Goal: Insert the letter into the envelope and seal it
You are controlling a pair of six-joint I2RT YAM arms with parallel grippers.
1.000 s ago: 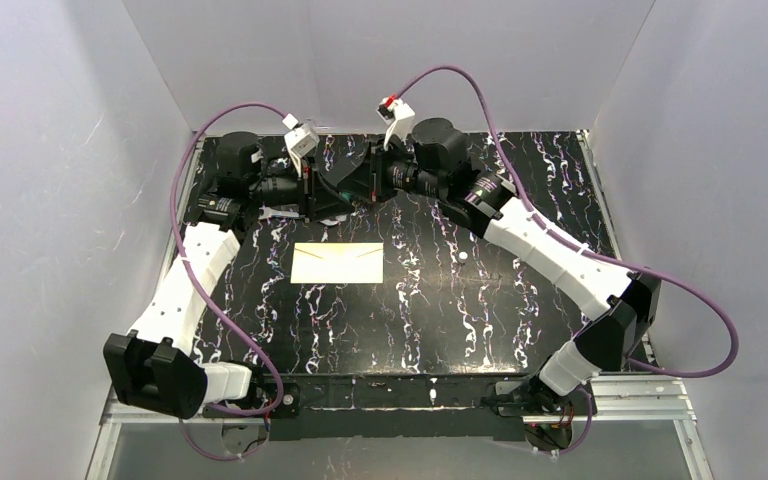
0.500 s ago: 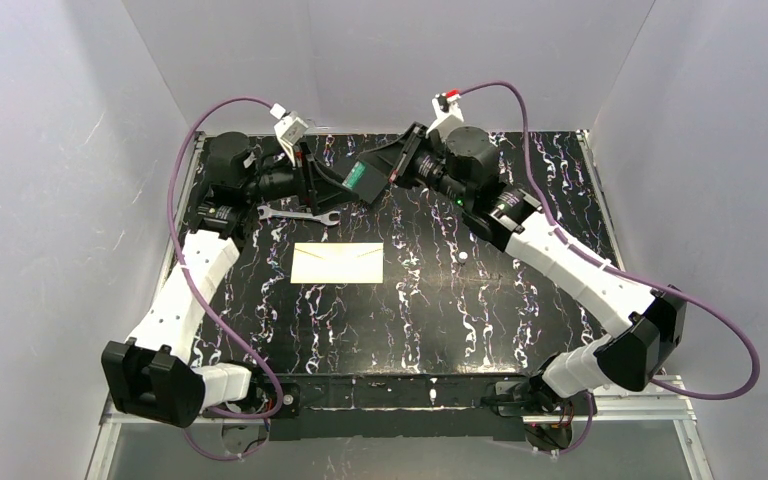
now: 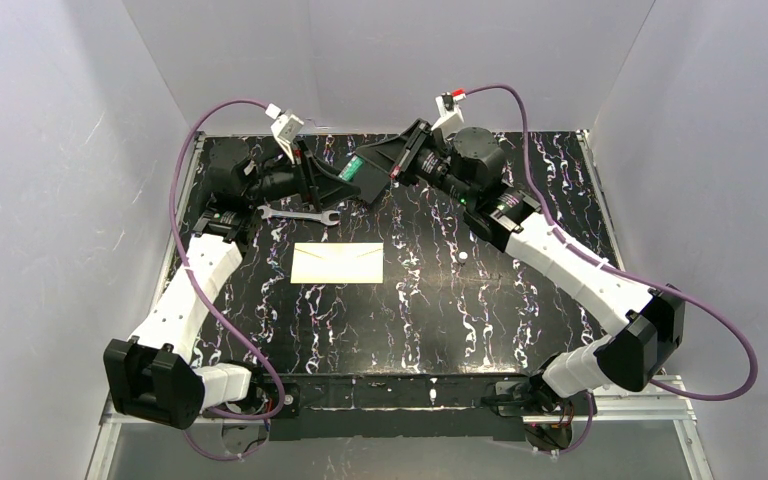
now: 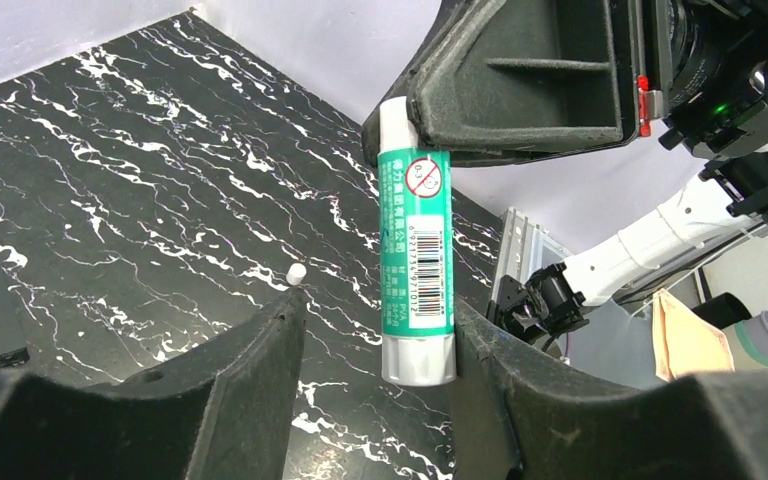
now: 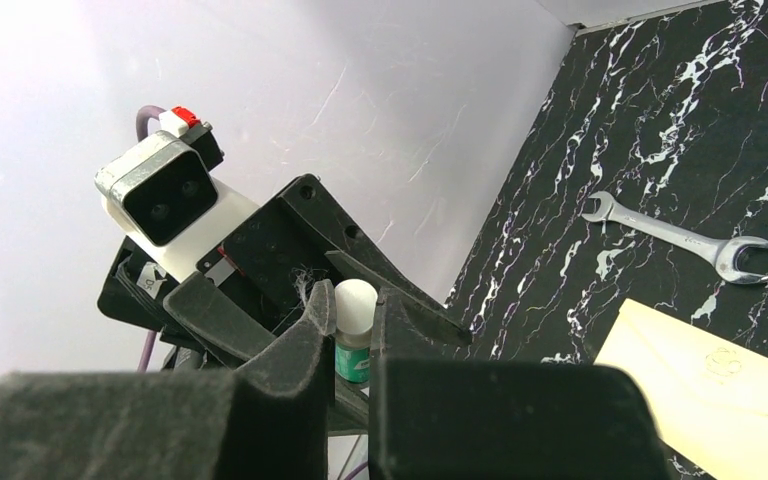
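Observation:
The cream envelope [image 3: 338, 263] lies flat mid-table with its flap down; its corner shows in the right wrist view [image 5: 720, 390]. The tan letter is not in view on the table. My right gripper [image 3: 367, 166] is shut on the white end of a green glue stick [image 3: 352, 172], held in the air at the back; the right wrist view shows its jaws [image 5: 353, 310] pinching that end [image 5: 354, 300]. My left gripper [image 4: 375, 350] is open around the stick's other end [image 4: 415, 240], which touches only the right finger [image 4: 500, 390].
A steel wrench [image 3: 298, 214] lies on the black marbled table just behind the envelope, below the grippers. A small white pellet [image 3: 463, 256] lies right of the envelope. White walls close in the back and both sides.
Both grippers rose a little higher at the back, uncovering more of the wrench. The right arm swung right and up with the glue stick. The envelope has not moved.

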